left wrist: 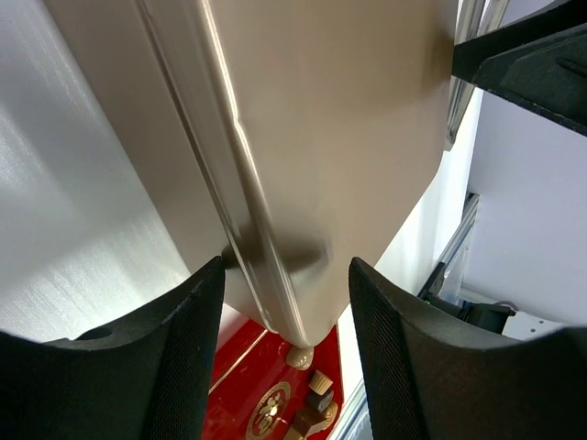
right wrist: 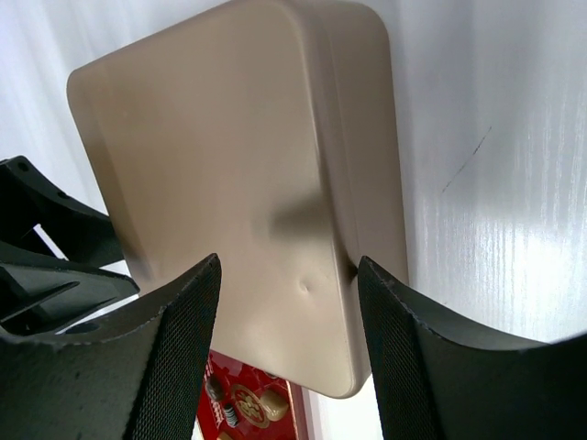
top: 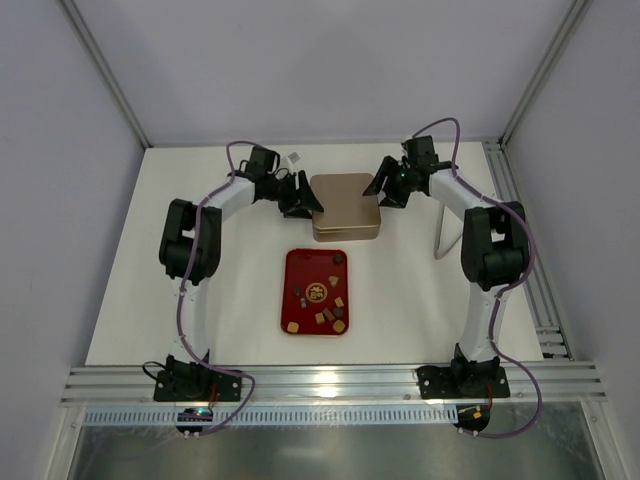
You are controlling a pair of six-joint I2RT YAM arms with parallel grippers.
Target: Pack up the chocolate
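The chocolate (top: 325, 305) is several small dark and tan pieces lying loose on a red tray (top: 300, 262) at mid-table. Behind the tray sits a closed gold tin (top: 345, 200). My left gripper (top: 303, 197) is at the tin's left side and my right gripper (top: 388, 187) is at its right side. In the left wrist view the open jaws (left wrist: 286, 275) straddle the tin's (left wrist: 339, 137) edge, with chocolate pieces (left wrist: 319, 390) beyond. In the right wrist view the open jaws (right wrist: 289, 270) straddle the tin's (right wrist: 220, 156) other edge, above the tray (right wrist: 215, 408).
A metal rail (top: 530, 260) runs along the table's right side. A thin grey rod (top: 440, 235) stands next to the right arm. White walls close in the back and sides.
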